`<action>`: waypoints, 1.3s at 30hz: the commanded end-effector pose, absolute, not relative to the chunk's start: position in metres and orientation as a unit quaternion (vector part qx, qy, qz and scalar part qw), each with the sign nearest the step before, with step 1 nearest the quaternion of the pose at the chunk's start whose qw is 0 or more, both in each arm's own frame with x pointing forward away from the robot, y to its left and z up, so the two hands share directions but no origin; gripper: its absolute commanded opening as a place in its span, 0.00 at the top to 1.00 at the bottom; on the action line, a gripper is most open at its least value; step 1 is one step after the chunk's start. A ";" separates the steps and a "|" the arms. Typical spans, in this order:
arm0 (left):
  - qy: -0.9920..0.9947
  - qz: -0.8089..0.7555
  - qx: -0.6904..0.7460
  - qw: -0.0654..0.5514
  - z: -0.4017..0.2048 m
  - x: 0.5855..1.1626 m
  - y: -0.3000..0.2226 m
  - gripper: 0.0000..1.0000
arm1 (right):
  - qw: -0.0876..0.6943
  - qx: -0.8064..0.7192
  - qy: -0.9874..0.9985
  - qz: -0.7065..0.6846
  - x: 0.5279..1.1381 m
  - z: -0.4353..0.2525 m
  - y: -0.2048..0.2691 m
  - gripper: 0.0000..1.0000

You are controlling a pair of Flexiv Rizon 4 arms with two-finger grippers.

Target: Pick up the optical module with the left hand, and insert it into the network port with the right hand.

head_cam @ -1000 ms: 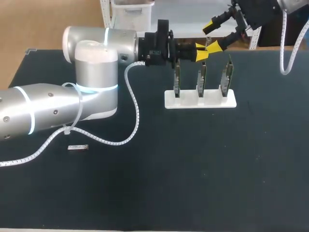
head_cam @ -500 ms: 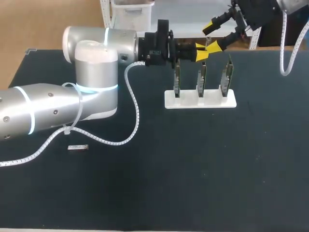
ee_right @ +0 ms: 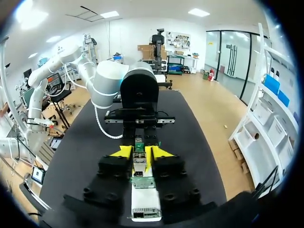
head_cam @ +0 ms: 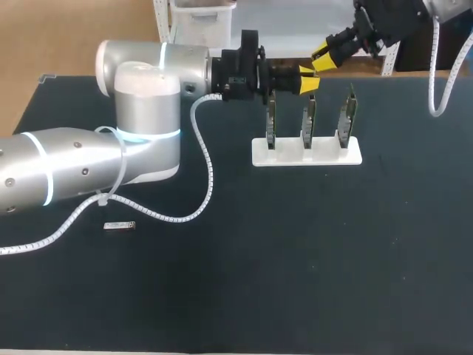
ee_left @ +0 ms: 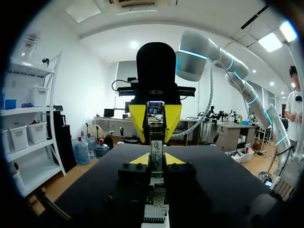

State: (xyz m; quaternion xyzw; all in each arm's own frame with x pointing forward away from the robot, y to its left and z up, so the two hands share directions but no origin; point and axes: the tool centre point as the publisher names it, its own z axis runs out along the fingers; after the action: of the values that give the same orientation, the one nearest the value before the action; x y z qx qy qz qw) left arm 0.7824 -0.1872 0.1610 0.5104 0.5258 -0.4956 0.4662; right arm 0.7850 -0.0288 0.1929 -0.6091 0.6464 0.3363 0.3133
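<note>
The left gripper (head_cam: 307, 80) is clamping a slim silver metal optical module (ee_left: 156, 145) in the air over the black worktop's (head_cam: 295, 259) far edge, above a white rack (head_cam: 307, 153) of green boards. The right gripper (head_cam: 323, 58) is closing on the module's far end with narrowed fingers.

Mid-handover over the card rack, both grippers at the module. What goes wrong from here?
1. The left gripper clamps the module and the right gripper is closing on it, tip to tip. If the right pulls before the left opens, the module may twist or slip.
2. The handover appears to sit above the rack of upright cards. A dropped module would likely hit them.
</note>
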 end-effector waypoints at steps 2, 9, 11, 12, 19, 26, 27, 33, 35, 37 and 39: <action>0.525 -0.497 0.512 0.464 0.161 0.784 -0.189 1.00 | 0.314 -0.609 0.646 0.336 0.783 0.193 -0.029 1.00; 0.525 -0.497 0.512 0.464 0.161 0.784 -0.189 1.00 | 0.313 -0.611 0.646 0.335 0.783 0.193 -0.029 1.00; 0.525 -0.497 0.512 0.464 0.161 0.784 -0.189 1.00 | 0.312 -0.612 0.645 0.334 0.783 0.193 -0.029 1.00; 0.525 -0.497 0.512 0.464 0.161 0.784 -0.189 0.90 | 0.312 -0.612 0.645 0.334 0.783 0.193 -0.029 1.00; 0.525 -0.497 0.512 0.464 0.161 0.784 -0.189 0.00 | 0.311 -0.613 0.645 0.334 0.783 0.192 -0.030 1.00; 0.525 -0.496 0.512 0.465 0.161 0.783 -0.186 0.00 | 0.311 -0.613 0.645 0.334 0.784 0.192 -0.030 1.00; 0.525 -0.496 0.513 0.464 0.161 0.783 -0.185 0.00 | 0.311 -0.612 0.646 0.334 0.784 0.192 -0.031 1.00; 0.531 -0.490 0.514 0.462 0.159 0.783 -0.178 0.00 | 0.315 -0.609 0.647 0.334 0.786 0.192 -0.031 1.00; 0.534 -0.484 0.518 0.461 0.159 0.782 -0.176 0.00 | 0.316 -0.608 0.647 0.334 0.786 0.192 -0.031 1.00; 0.541 -0.470 0.526 0.458 0.160 0.780 -0.173 0.00 | 0.317 -0.607 0.647 0.334 0.786 0.191 -0.031 1.00; 0.544 -0.457 0.538 0.454 0.162 0.778 -0.172 0.00 | 0.318 -0.606 0.648 0.334 0.786 0.191 -0.031 1.00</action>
State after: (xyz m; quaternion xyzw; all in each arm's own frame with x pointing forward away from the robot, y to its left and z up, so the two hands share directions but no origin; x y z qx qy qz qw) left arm 0.7851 -0.1748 0.1529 0.5331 0.5347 -0.4677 0.4596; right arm 0.7875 -0.0309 0.1919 -0.6073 0.6478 0.3347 0.3155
